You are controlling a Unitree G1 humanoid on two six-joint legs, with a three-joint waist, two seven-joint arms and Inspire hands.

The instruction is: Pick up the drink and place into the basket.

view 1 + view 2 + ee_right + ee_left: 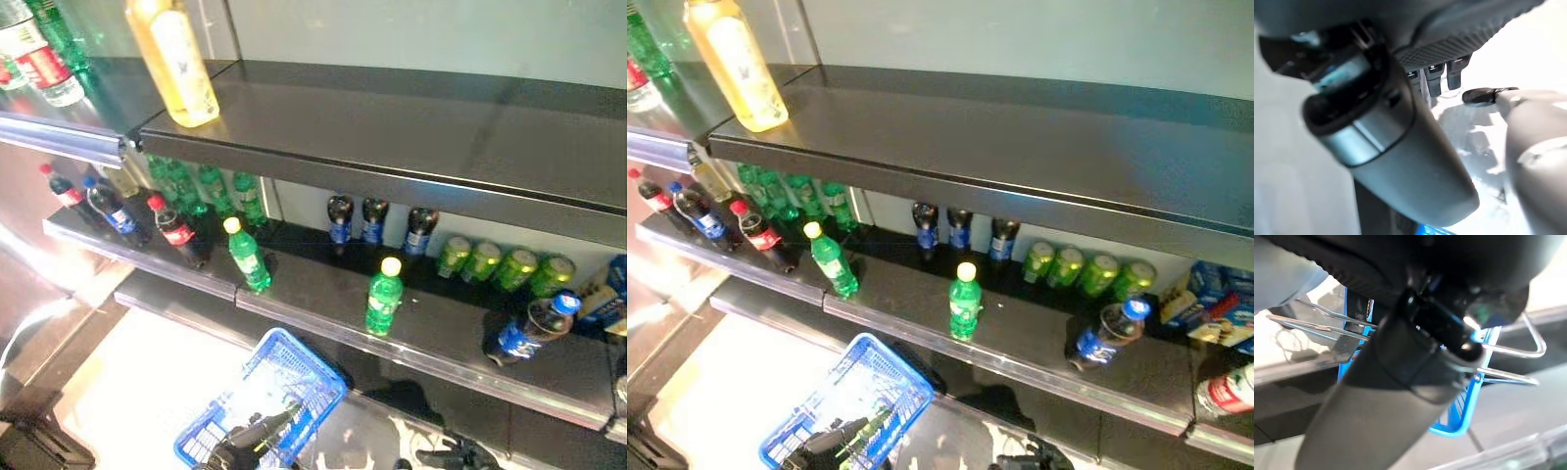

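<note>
I am looking down at the blue basket (269, 392), which is sitting closest to me at the bottom. My left hand (250, 436) is at its near edge, and in the left wrist view the basket's wire handles (1327, 328) are showing right beside the hand. I cannot tell if the fingers are curled round a handle or just resting there. Something dark and green is lying by the hand, but it is too murky to name.

Going left to right along the middle shelf (441, 338), I am seeing cola bottles (118, 211), then a green bottle (247, 257), then another green bottle (384, 297) standing alone near the front edge, then green cans (505, 264), and a dark bottle (529, 333) standing upright.

My right hand (1437, 78) is showing in its own wrist view and at the bottom of both eye views, fingers straight and holding nothing.

I think I am still at the start. Next I am needing to lift my right hand to a drink, likely the lone green bottle, and close round its middle.
</note>
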